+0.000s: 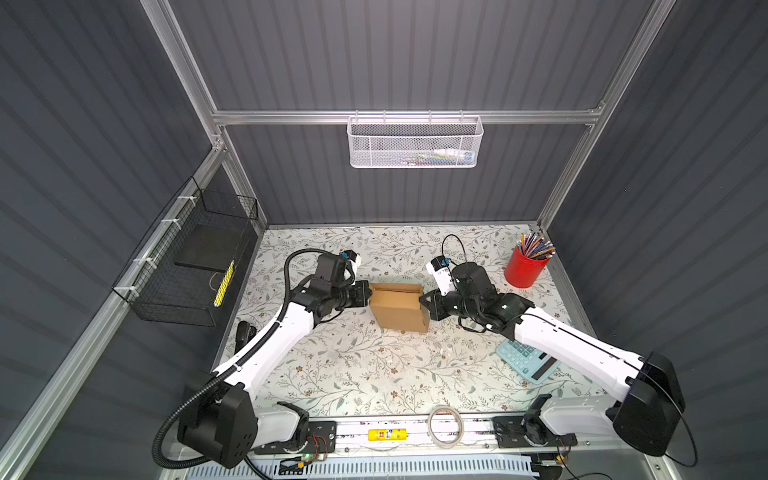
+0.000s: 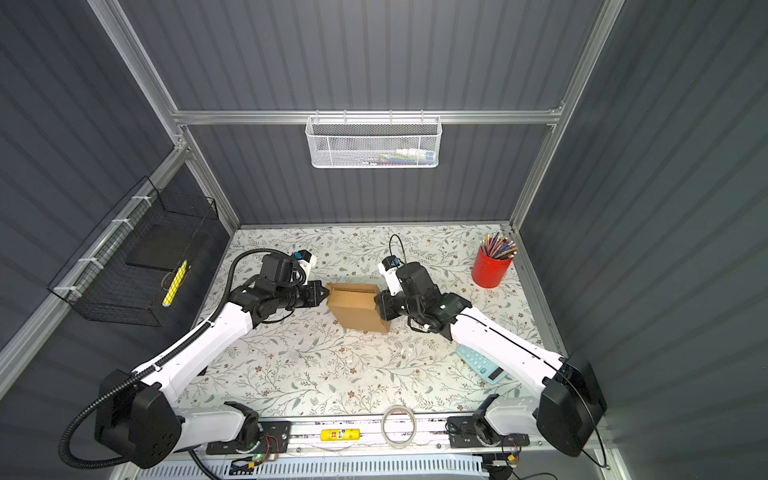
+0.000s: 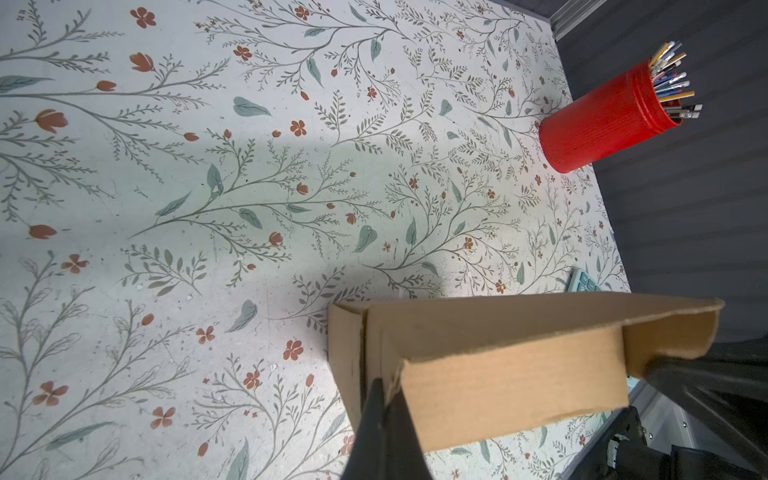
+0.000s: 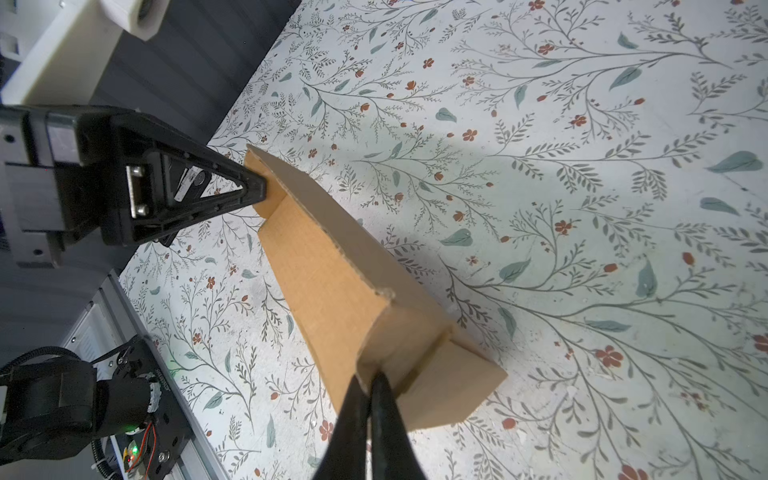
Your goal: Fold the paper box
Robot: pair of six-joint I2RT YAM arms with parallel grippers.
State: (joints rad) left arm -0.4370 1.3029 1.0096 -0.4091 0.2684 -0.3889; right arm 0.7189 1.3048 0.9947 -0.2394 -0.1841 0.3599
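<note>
The paper box (image 1: 397,309) (image 2: 356,309) is plain brown cardboard, partly folded into a shallow rectangular shape, and sits tilted at mid-table between both arms. My left gripper (image 1: 367,294) (image 2: 326,296) meets its left end. In the left wrist view that gripper (image 3: 384,388) is shut, pinching the box's (image 3: 511,386) end wall at a corner. My right gripper (image 1: 423,302) (image 2: 377,305) is at the opposite end. In the right wrist view it (image 4: 370,382) is shut on the end flap of the box (image 4: 332,270), with the left gripper (image 4: 255,191) at the far end.
A red cup of pencils (image 1: 524,268) stands back right. A light blue calculator (image 1: 525,359) lies under the right arm. A tape roll (image 1: 445,426) rests on the front rail. A black wire basket (image 1: 195,266) hangs left, a white mesh basket (image 1: 415,143) on the back wall.
</note>
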